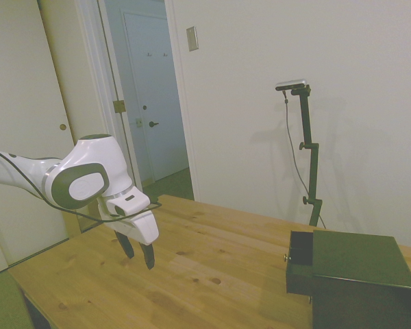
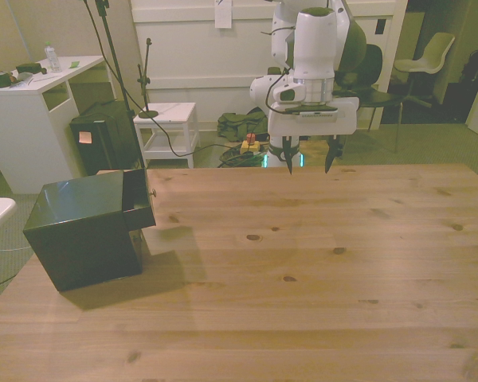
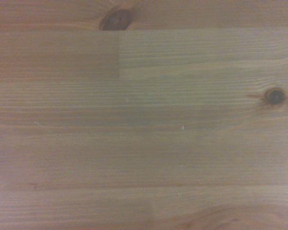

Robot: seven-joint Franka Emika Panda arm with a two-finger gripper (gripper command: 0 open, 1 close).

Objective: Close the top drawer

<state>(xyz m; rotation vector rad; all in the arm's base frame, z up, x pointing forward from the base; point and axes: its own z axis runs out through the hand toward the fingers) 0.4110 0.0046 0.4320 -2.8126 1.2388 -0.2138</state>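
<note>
The tool hangs open and empty above the tabletop at upper centre, well apart from the protruding top drawer, left.

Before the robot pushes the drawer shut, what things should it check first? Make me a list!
1. Top drawer of the dark green-black box-shaped cabinet sticks out, needs closing: ok.
2. Small metallic knob in view: ok.
3. White arm's end effector open and empty: ok.
4. End effector lined up with the drawer front: not ok, it hangs far off over the wooden table.
5. Bare table between end effector and drawer: ok.
6. Drawer's inside free of things: cannot tell.
</note>
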